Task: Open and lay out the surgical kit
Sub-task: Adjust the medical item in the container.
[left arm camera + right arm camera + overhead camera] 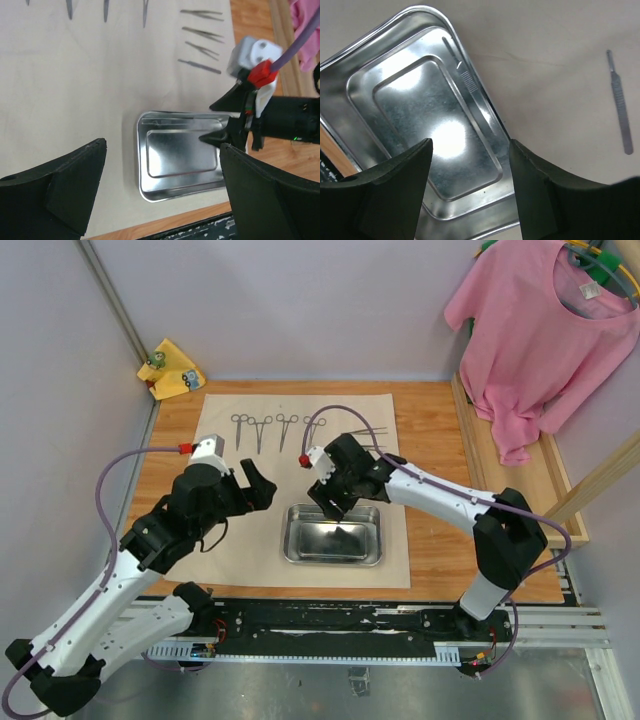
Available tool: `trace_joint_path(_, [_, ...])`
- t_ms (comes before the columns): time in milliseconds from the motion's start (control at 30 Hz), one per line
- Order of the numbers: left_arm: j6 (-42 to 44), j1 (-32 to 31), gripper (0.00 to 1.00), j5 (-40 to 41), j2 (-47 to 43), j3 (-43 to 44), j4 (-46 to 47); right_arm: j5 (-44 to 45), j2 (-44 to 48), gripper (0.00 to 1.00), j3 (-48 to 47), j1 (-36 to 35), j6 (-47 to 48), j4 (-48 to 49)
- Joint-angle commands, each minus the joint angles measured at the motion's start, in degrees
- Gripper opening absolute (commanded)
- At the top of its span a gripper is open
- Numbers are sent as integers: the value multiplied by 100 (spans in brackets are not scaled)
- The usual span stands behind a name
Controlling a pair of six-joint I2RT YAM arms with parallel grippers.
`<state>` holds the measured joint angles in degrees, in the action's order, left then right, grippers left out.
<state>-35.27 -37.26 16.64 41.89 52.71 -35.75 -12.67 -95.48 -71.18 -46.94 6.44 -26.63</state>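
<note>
The beige cloth wrap (230, 530) (65, 90) (555, 60) lies spread flat. On its near part sits the shiny steel tray (300, 552) (175, 155) (420, 95). Ring-handled forceps (262, 430) (105, 10) lie in a row at the far side, slim tweezers (378, 430) (200, 35) to their right. A slim ridged steel handle (619, 102) lies on the cloth beside the tray. A similar one shows along the tray's inner wall; object or reflection, I cannot tell. My right gripper (338, 515) (470, 142) hangs open over the tray, holding nothing. My left gripper (256, 487) (162, 145) stands wide open left of it.
A pink T-shirt (545, 320) hangs at the back right above a raised wooden ledge (545, 480). A small yellow cloth (172, 368) sits in the back left corner. The black base rail (330, 615) runs along the table's near edge, just in front of the tray.
</note>
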Motion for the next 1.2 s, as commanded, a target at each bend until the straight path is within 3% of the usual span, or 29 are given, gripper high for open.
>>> trace_joint_path(0, [-261,-27,99,-17,-331,-328,238,711,-112,62,-131,-26,348,386])
trace_joint_path(100, [-302,-27,98,5,-442,-374,187,687,-490,54,-264,-36,827,340])
trace_joint_path(400, [-247,-27,97,10,-723,-110,-181,941,-1197,52,-208,-52,1681,686])
trace_joint_path(633, [-175,-27,98,205,-968,66,-416,1312,-1482,19,-452,-252,1811,596])
trace_joint_path(767, [-147,-28,98,244,-979,99,-476,1793,-1497,8,-381,-562,1958,595])
trace_joint_path(1167, [-148,-27,98,260,-1029,118,-474,2853,-1074,4,-213,-940,2129,436])
